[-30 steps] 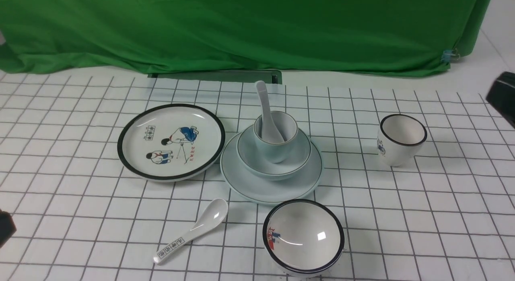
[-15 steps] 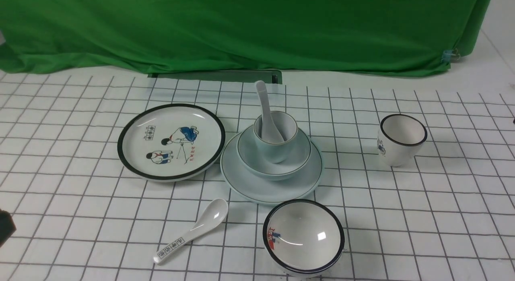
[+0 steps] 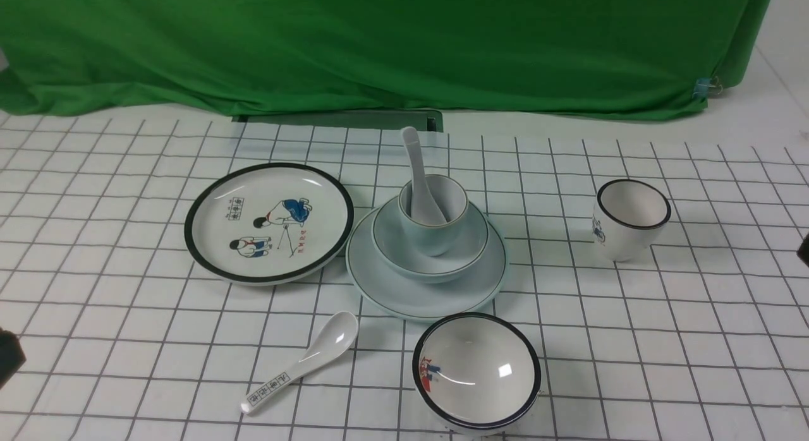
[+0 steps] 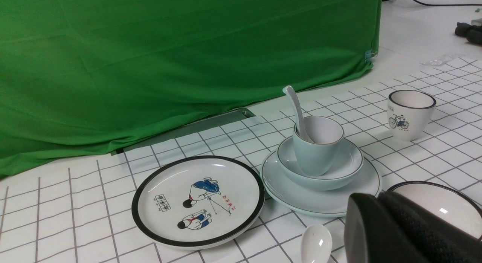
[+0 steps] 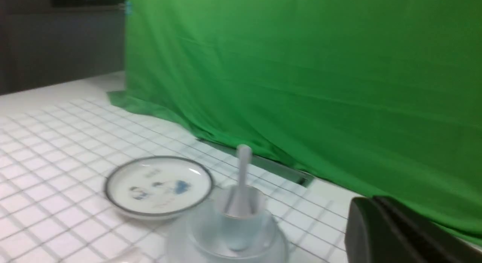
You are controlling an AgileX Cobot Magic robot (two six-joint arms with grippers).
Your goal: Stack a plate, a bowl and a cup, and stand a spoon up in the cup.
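Four task things sit stacked in the middle of the checked cloth (image 3: 126,314). The plate (image 3: 404,299) lies flat on the cloth. The bowl (image 3: 392,248) sits on the plate. The cup (image 3: 436,235) stands up in the bowl. The spoon (image 3: 418,175) stands in the cup with its scoop down inside and its handle sticking up, leaning toward the green curtain (image 3: 379,43).

Just beside the stack, on the robot's left, lies the picture plate (image 3: 268,221) with a black rim and little drawn children. It nearly touches the plain plate. Near the front of the stack sits the black-rimmed bowl (image 3: 477,370), standing apart from the plate. The printed spoon (image 3: 300,362) lies flat on the cloth to the left of that bowl, with dark marks on its handle. The bicycle cup (image 3: 631,218) stands alone, well off to the right.

Both arms stay far from the dishes. The left gripper (image 4: 410,229) shows as a dark shape in its wrist view, with its jaws pressed together and holding nothing. The right gripper (image 5: 399,236) is also a dark, blurry shape in its wrist view, pressed together and empty.
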